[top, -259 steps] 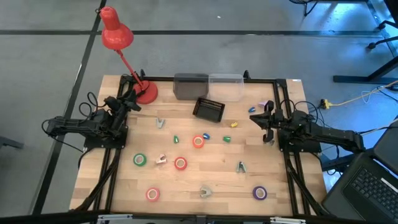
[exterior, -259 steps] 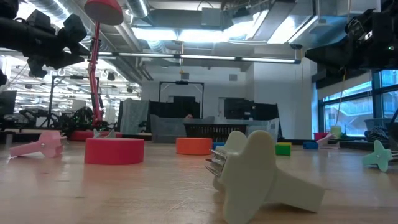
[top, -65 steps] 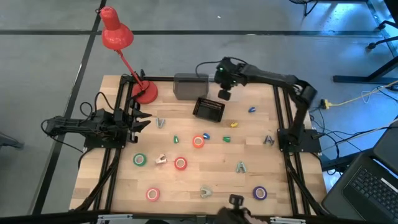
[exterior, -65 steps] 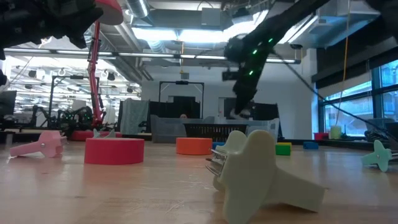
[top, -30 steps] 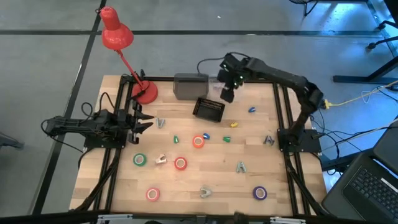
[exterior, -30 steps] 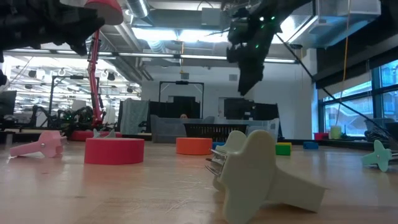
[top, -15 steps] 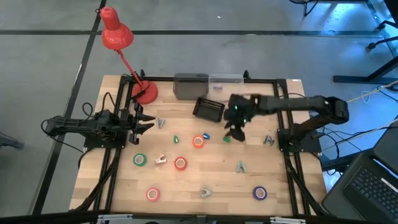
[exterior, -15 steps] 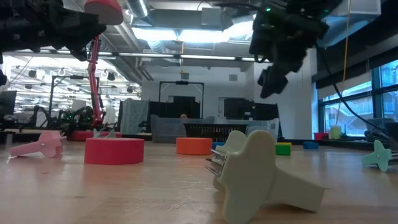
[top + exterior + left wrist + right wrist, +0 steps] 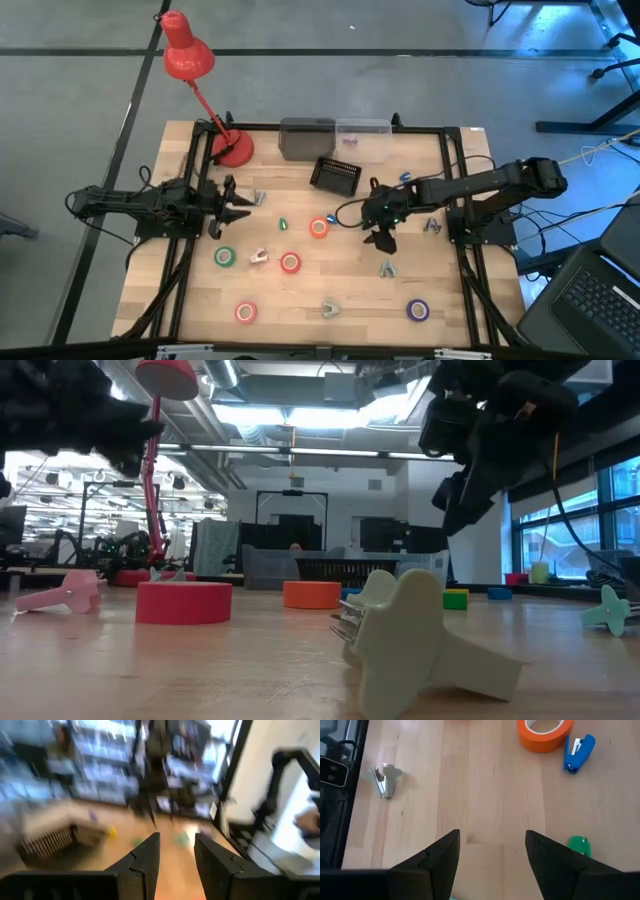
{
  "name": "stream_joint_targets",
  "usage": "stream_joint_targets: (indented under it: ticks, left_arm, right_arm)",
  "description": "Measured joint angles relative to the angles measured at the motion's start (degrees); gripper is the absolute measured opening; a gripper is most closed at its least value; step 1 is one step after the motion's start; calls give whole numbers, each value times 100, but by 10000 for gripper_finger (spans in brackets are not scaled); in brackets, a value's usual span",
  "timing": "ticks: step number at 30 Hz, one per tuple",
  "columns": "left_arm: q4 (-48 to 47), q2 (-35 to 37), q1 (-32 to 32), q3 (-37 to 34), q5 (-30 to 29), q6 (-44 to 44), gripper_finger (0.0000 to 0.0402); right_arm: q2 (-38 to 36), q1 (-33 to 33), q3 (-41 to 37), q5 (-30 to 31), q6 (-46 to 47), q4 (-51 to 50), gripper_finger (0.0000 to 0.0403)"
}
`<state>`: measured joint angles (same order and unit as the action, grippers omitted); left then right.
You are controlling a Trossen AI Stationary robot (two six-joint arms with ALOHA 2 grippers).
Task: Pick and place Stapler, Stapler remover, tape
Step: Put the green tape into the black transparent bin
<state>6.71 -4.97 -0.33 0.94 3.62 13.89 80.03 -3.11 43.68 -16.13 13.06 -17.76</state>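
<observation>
Several tape rolls lie flat on the wooden table: orange, green, red and purple. Small staplers lie near the middle: blue, green and yellow. Staple removers are scattered about; a cream one lies nearest the low camera, another shows in the right wrist view. My right gripper hovers open above bare wood beside the green stapler, pointing down. My left gripper is open at the table's left, holding nothing.
A grey bin and a clear bin stand at the far edge, a black mesh basket just in front of them. A red desk lamp stands at the far left corner. Black frame rails run along both sides.
My right gripper has swung from over the bins at the far edge toward the table's middle and down, and now hangs low beside the green stapler, still open. My left gripper has crept a little toward the table's right.
</observation>
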Motion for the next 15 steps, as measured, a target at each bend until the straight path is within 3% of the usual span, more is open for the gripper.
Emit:
stream_joint_targets:
  ticks: [7,15]
  left_arm:
    - [-1760,-811,-441,543,261,1376,114]
    - [-3090,-2545,-1516,1415,220,2118,113]
  right_arm:
    - [0,3,0,8,8,83,226]
    - [0,23,0,23,180,81,226]
